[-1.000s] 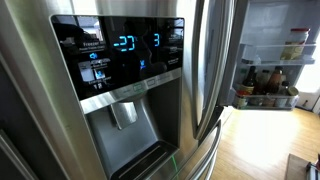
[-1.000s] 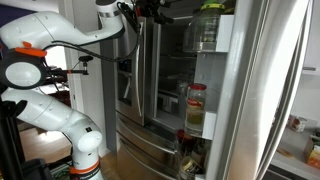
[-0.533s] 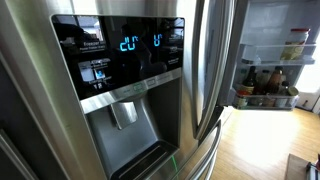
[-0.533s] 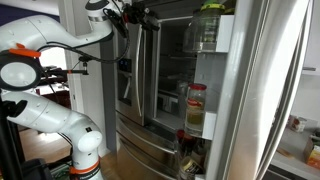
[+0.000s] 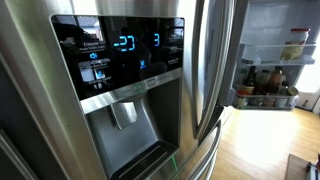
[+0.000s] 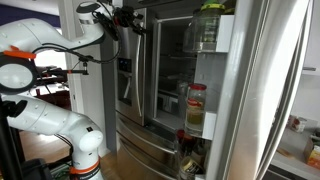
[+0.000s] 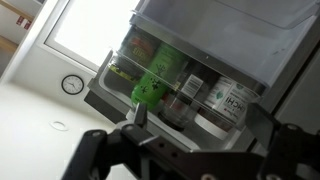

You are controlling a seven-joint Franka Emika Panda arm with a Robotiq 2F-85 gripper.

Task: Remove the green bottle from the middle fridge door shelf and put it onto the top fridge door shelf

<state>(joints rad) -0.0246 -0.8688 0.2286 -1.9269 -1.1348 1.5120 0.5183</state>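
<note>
Arm [image 6: 55,35] raised high, fingers [image 6: 137,20] near fridge [image 6: 150,90] top (green bottle [image 7: 153,86] apart).

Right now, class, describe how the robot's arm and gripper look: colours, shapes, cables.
The arm has rounded glossy white links with dark joint caps and an orange band; a thin black cable runs alongside. The gripper is black and blocky.

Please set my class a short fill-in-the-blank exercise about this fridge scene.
1. The fridge display shows -23 and ____.
2. In the wrist view, the brightest bottle is coloured ____.
3. The gripper holds ____.
Missing words: 3; green; nothing.
</note>
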